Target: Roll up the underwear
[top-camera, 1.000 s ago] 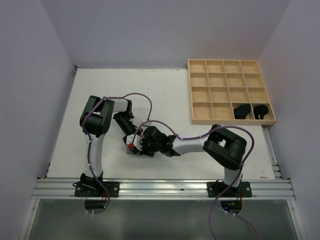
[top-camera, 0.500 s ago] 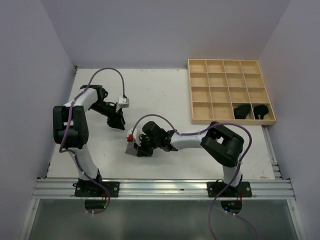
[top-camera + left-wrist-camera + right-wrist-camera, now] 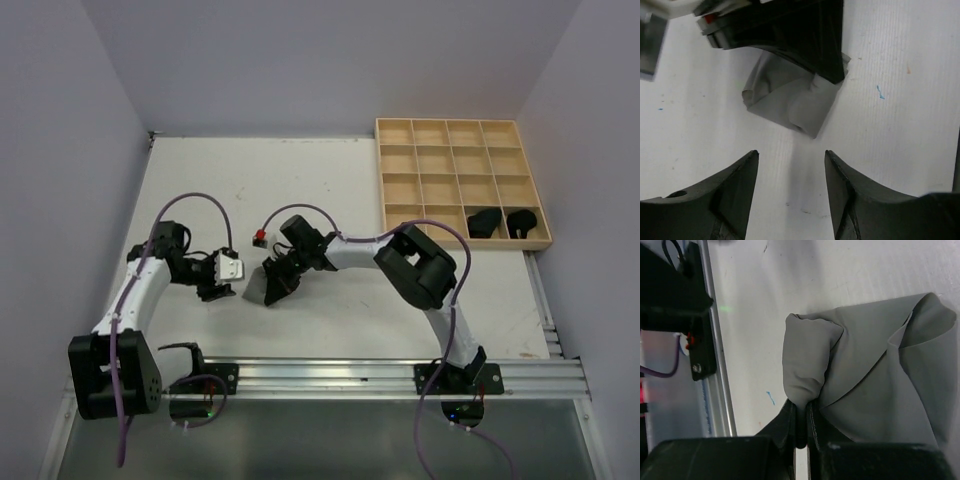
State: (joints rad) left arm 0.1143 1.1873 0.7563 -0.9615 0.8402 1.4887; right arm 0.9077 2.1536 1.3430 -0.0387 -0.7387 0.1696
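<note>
One plain grey underwear [image 3: 258,293] lies crumpled on the white table, left of centre. My right gripper [image 3: 276,281] is shut on a rolled fold of this cloth [image 3: 860,365], its fingers [image 3: 790,415] pinching the thick edge. My left gripper [image 3: 221,291] is just left of the cloth, apart from it. Its fingers [image 3: 742,175] stand open over bare table, with the grey underwear [image 3: 790,100] a short way ahead of them. Two black rolled underwear [image 3: 485,221] [image 3: 522,221] sit in the tray's near-right cells.
The wooden grid tray [image 3: 400,185] stands at the back right, most cells bare. Purple cables loop over both arms. The aluminium rail [image 3: 320,378] runs along the near edge. Walls close in on left, back and right.
The left arm swung away from the cloth toward the left and its jaws opened. The right gripper closed on the grey cloth and shifted it slightly farther back.
</note>
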